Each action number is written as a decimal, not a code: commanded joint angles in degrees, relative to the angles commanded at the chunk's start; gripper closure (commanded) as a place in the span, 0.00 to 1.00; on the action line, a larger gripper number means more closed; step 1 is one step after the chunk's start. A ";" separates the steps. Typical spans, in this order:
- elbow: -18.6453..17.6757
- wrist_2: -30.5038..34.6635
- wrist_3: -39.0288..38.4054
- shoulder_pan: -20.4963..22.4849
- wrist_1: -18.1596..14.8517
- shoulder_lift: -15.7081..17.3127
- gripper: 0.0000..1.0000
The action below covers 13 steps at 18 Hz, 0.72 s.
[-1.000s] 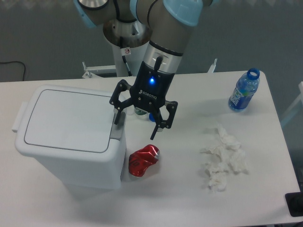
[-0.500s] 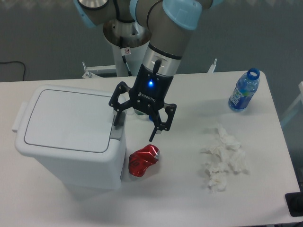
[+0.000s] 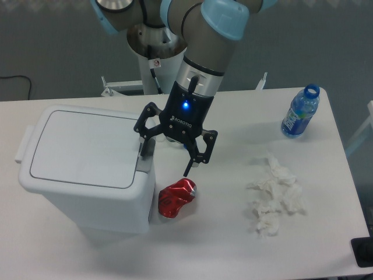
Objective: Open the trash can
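Jaws spread, holding still over the trash can [image 3: 87,169] tab.

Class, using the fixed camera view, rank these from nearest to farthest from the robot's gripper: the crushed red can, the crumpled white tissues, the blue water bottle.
1. Crushed red can, just below the gripper.
2. Crumpled white tissues, on the table's right half.
3. Blue plastic water bottle, standing at the far right corner.

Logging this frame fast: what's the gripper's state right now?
Gripper: open, holding nothing, one finger at the trash can's grey tab.
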 joint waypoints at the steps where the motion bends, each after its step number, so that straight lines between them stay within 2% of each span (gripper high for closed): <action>1: 0.00 0.00 0.00 0.00 0.00 0.00 0.00; 13: 0.17 0.00 0.35 0.17 -0.18 0.79 0.00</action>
